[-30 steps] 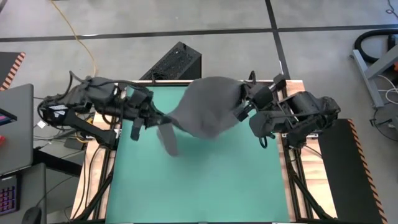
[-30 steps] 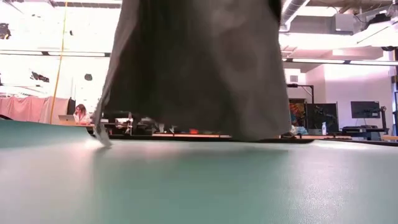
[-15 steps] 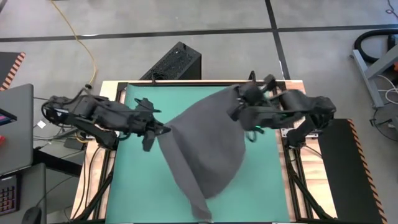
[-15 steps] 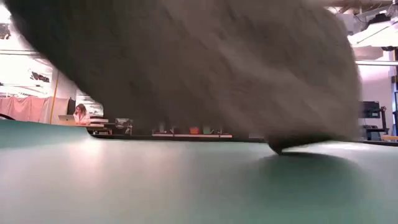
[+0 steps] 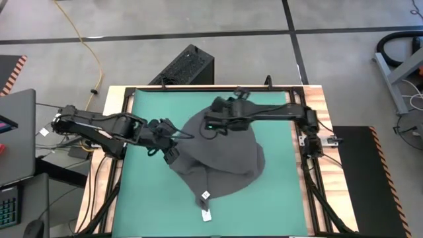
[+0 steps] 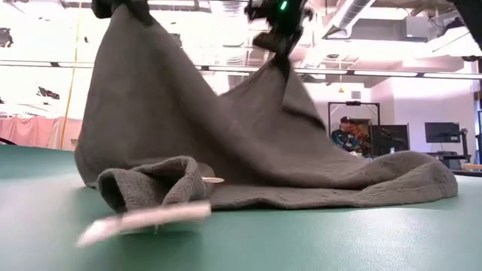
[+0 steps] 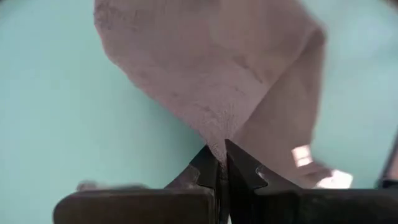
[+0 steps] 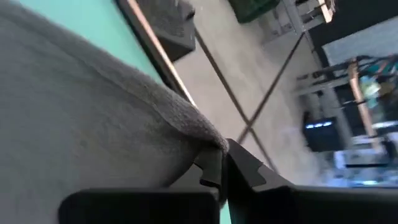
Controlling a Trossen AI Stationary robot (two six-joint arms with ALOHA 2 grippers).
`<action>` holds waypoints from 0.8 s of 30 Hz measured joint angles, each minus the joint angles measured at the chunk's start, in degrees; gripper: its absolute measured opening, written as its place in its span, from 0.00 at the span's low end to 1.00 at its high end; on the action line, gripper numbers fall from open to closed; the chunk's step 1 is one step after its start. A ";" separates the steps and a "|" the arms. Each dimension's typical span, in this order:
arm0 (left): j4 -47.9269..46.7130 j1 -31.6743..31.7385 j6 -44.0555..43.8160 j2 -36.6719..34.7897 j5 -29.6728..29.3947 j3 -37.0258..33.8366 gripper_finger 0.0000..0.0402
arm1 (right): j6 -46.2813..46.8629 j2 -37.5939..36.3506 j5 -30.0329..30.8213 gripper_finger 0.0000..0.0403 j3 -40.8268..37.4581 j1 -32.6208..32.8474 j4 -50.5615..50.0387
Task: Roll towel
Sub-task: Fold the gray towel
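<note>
The dark grey towel [image 5: 221,158] lies on the green mat [image 5: 142,192] at the table's middle. Its near part is spread on the mat, and a crumpled near end carries a white tag [image 5: 205,196]. Two raised peaks of cloth show in the low view. My left gripper [image 5: 173,140] is shut on the left peak [image 6: 124,22]. My right gripper [image 5: 210,124], lit green, is shut on the far peak [image 6: 280,56]. My left gripper pinches a corner of the towel [image 7: 217,146] between its two fingertips, coming from the table's left and slanting down. The cloth slopes from that corner down to the mat, where its lower part rests. My right gripper pinches a corner fold of the towel's edge [image 8: 210,142] between its two fingertips, coming from the table's right side and slanting down. That corner is held above the mat, and the cloth falls away from it to the part lying flat.
A wooden frame [image 5: 109,192] borders the mat. A black box [image 5: 186,65] stands on the floor beyond the far edge, and a laptop [image 5: 16,132] sits off to the left. Bare mat lies left and right of the towel. A person [image 6: 348,135] shows in the room behind.
Both grippers have come down with the towel. The right one has also swept toward the table's left, over the middle. The towel, which hung clear, swung toward the near edge and has settled, its lower part spread on the mat and its near end crumpled.
</note>
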 joint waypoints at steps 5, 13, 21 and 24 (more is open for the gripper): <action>-1.10 0.07 -1.47 -1.52 0.95 -3.58 0.00 | -13.97 2.89 -5.45 0.18 0.00 -2.40 11.79; -7.85 0.89 -2.40 -5.73 -2.99 -4.01 0.00 | -24.51 -4.22 -16.53 0.35 0.02 -6.56 26.42; -2.73 3.51 -2.97 -9.92 -3.37 -7.81 0.00 | -24.49 -16.54 -22.33 0.47 0.22 -9.52 26.91; 0.86 3.52 -2.95 -10.61 -2.73 -10.20 0.00 | -24.44 -17.38 -24.19 0.51 0.22 -11.43 26.42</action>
